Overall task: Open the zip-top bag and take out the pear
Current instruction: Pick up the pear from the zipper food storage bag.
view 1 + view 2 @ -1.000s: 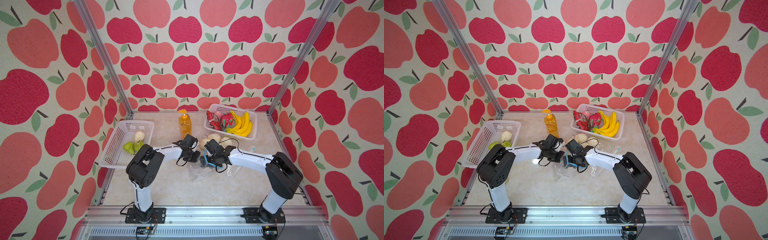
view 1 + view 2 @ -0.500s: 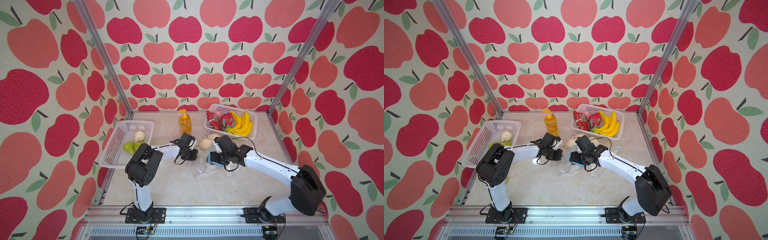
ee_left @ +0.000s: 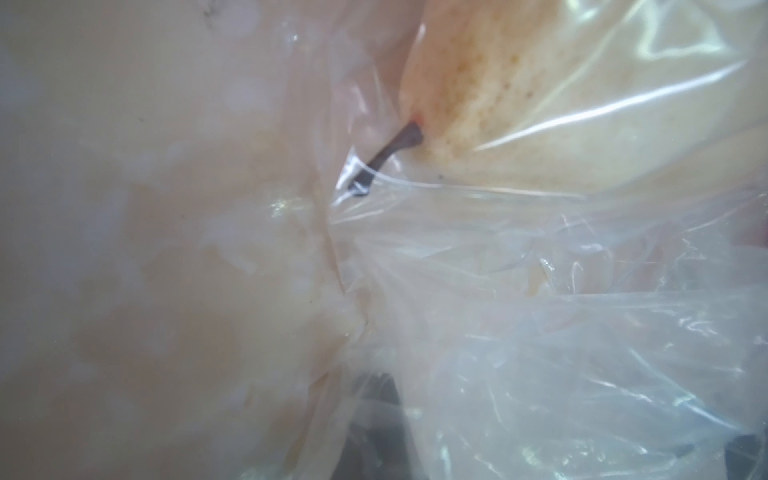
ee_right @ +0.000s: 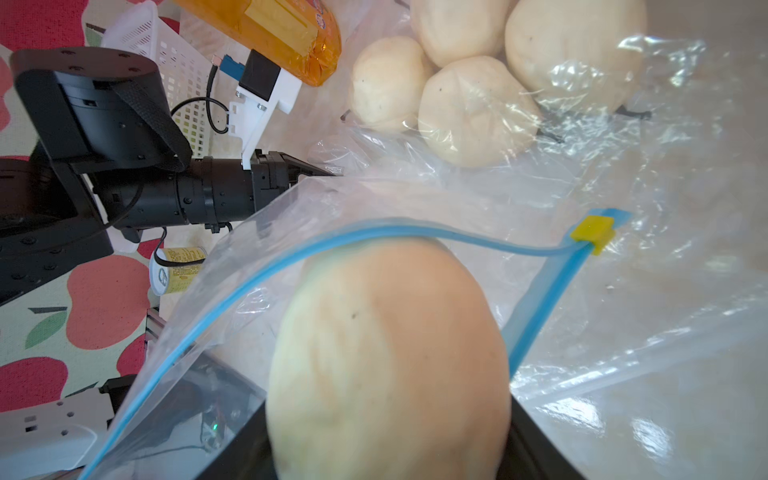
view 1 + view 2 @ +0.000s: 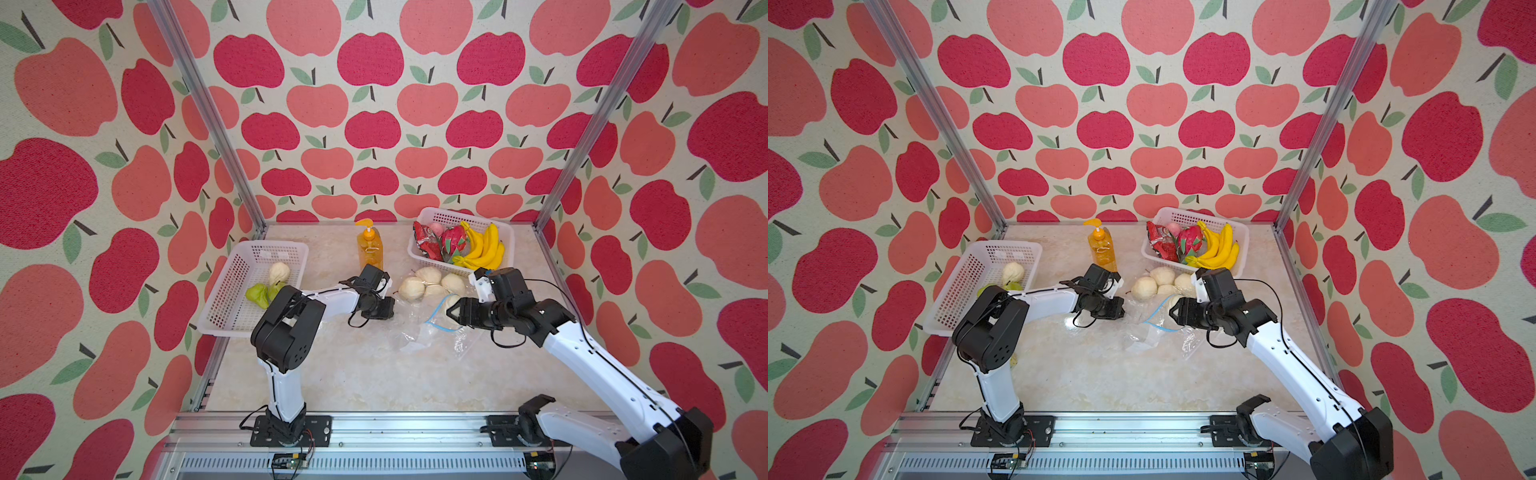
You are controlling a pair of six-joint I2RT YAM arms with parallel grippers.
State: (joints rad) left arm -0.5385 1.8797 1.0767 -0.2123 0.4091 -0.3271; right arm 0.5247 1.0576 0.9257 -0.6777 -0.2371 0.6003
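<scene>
Right end effector: grasping the pear, which sits at the bag's open blue zip mouth.
Left end effector: clenched on the zip-top bag, at its opposite end.
Bench: carries the crumpled bag.

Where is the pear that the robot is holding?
In a top view the pear sits in the right gripper at the zip-top bag's open mouth, on the robot's right, just in front of the pile of pears.
</scene>
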